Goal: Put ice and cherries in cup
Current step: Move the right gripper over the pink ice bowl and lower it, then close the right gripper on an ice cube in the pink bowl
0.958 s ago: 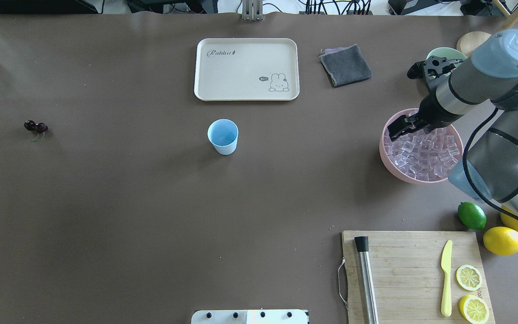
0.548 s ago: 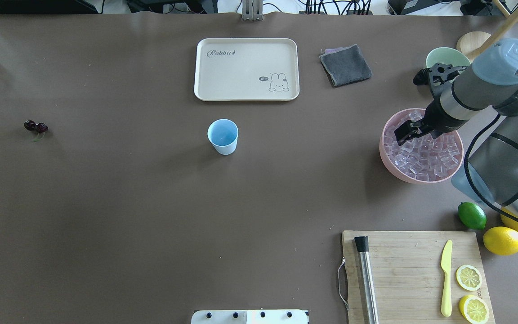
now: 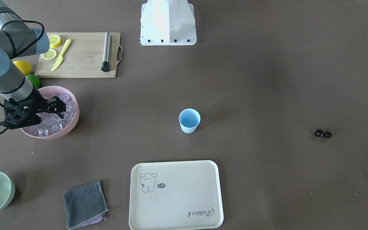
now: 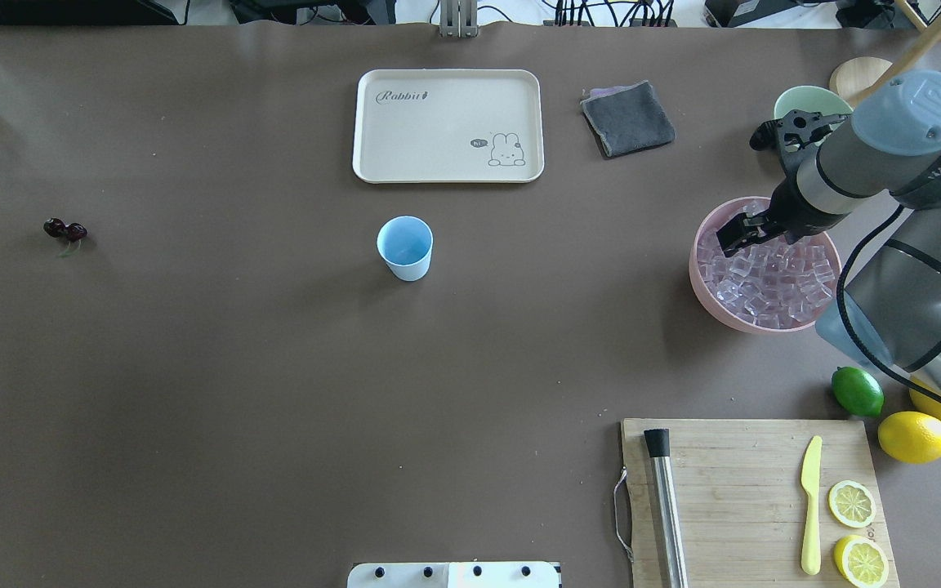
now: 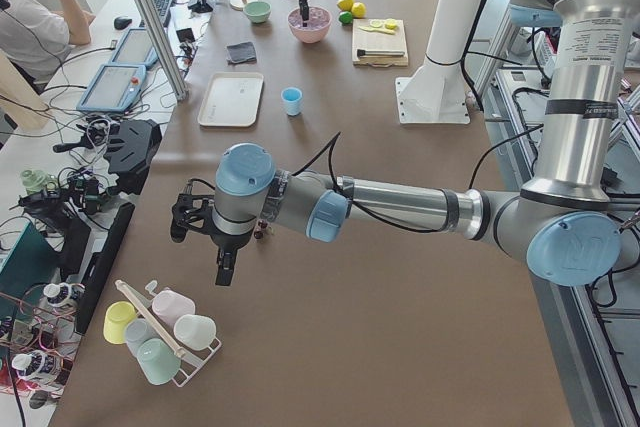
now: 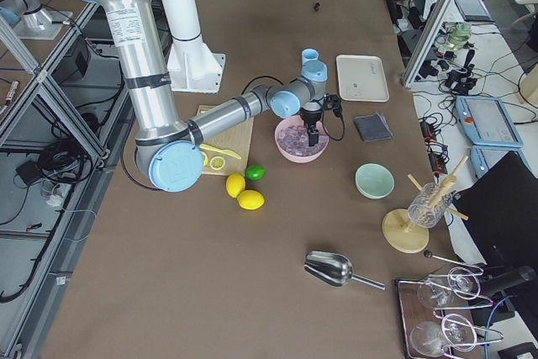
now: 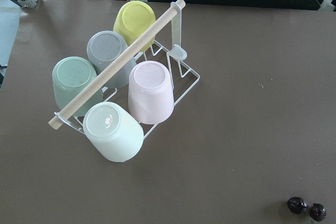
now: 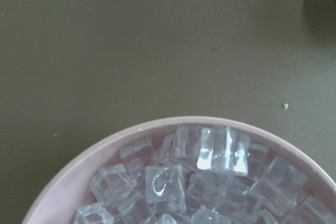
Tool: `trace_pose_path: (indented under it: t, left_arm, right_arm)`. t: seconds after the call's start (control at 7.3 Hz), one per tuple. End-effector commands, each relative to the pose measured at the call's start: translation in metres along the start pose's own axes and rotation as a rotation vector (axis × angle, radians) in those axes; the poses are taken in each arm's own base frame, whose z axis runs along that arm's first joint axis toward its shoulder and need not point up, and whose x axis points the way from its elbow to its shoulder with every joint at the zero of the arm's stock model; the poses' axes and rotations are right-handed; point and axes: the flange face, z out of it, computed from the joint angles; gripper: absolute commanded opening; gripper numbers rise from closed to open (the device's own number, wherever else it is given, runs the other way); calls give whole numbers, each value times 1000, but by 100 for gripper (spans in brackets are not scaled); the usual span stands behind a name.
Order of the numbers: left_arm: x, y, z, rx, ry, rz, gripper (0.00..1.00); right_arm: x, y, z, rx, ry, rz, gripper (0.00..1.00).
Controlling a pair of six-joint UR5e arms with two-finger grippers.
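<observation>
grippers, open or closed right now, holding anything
Left gripper: open or closed cannot be told; holding nothing.
Right gripper: over the ice; open or closed cannot be told; holding nothing.

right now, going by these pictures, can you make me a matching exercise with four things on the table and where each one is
Things
1. cup
2. cherries
3. ice
4. plastic knife

Places
a. lying on the wooden cutting board
b. piled in the pink bowl
c. alone on the bare table, far over on the robot's left side
d. standing upright mid-table, just on the robot's side of the cream tray

Pairs: 1-d, 2-c, 3-b, 4-a
</observation>
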Motion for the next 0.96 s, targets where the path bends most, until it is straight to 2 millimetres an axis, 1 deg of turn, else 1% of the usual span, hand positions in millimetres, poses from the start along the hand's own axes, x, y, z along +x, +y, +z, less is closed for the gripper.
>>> trace_pose_path:
  t: [0.0,0.27,0.41,0.68,0.82]
  left_arm:
    - [-5,6,4,-9,-2,-10,98]
    - [-7,6,7,-15,-3,-15,98]
    - [-8,5,8,-17,-4,-17,98]
    - [-7,5,7,-14,-5,-16,98]
    - [-7,4,7,-13,-5,-15,98]
  right_arm:
    - [-8,-4,2,33,36,-19,98]
    - [-12,-1,8,38,56,-29,98]
    - [-12,-1,12,40,69,-29,91]
    - [-14,0,16,64,109,-39,73]
    - [-13,0,17,62,109,-39,60]
